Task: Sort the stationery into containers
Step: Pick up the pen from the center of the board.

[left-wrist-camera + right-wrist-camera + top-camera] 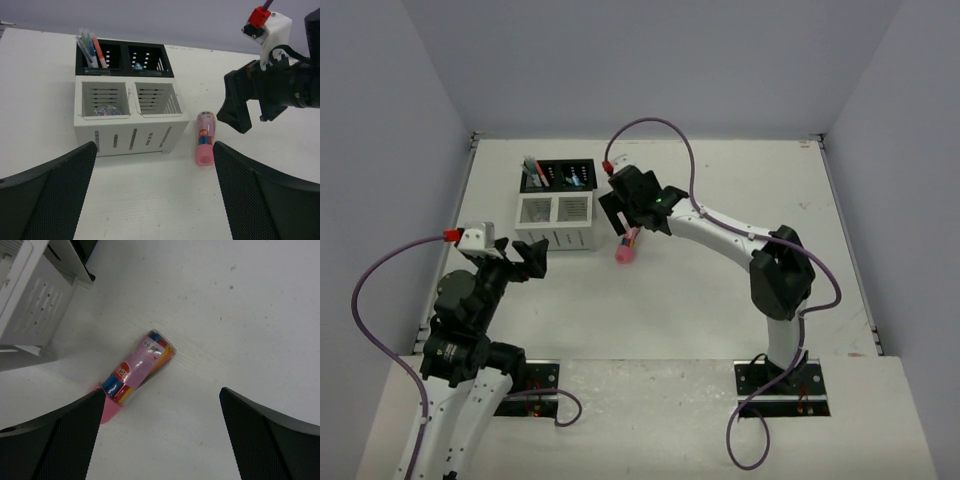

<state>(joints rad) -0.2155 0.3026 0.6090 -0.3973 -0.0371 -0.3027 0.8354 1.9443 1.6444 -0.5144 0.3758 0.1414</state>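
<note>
The pink patterned tube [626, 248] lies flat on the table just right of the organiser; it also shows in the left wrist view [205, 137] and the right wrist view [135, 371]. The white slatted box [556, 220] is joined to the black grid rack [558, 174], which holds several thin pens [90, 47]. A small round roll [106, 111] lies in the left white compartment. My right gripper [620, 215] is open and empty, hovering above the tube. My left gripper [525, 258] is open and empty, near the box's front left.
The table's white walls rise at the back and sides. The right arm's wrist and purple cable [270, 80] hang to the right of the tube. A small blue piece [138, 65] sits in the rack's right cell.
</note>
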